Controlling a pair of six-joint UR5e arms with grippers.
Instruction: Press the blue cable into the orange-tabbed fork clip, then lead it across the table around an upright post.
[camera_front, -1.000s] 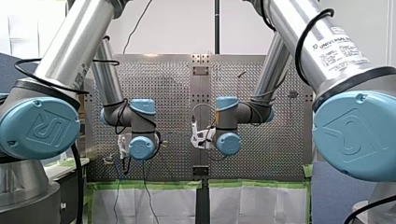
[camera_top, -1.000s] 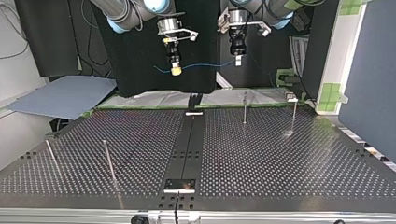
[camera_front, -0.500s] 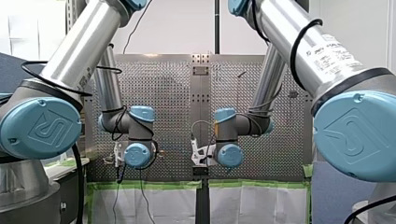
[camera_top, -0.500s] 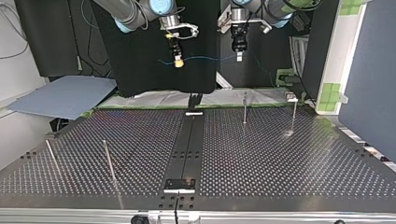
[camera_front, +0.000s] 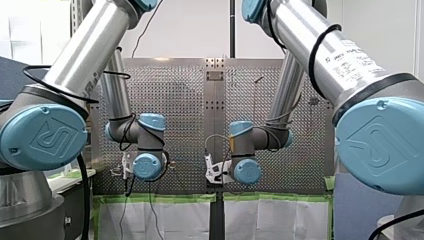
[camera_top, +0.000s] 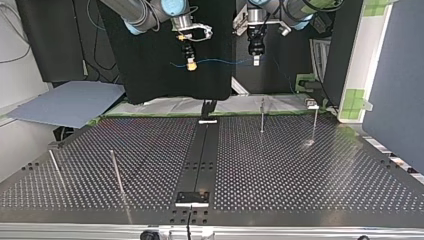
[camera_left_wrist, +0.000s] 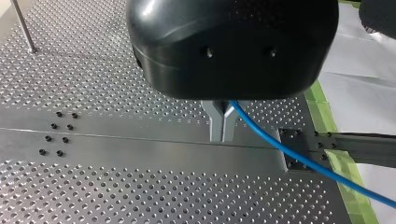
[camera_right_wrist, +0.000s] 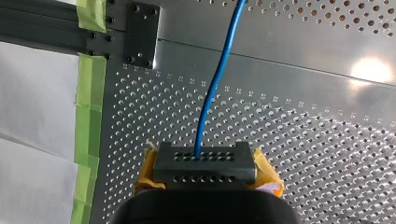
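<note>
Above the perforated table, my left tool and my right tool seemingly clamp the blue cable.

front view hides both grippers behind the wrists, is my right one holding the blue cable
observer: Yes, the right wrist view shows my right gripper with its jaws shut on the blue cable.
operator: and the left
observer: My left gripper has its jaws shut on it too, per the left wrist view.
operator: is the cable on the table
observer: No, in the top view the span between the grippers hangs in the air above the table.
</note>
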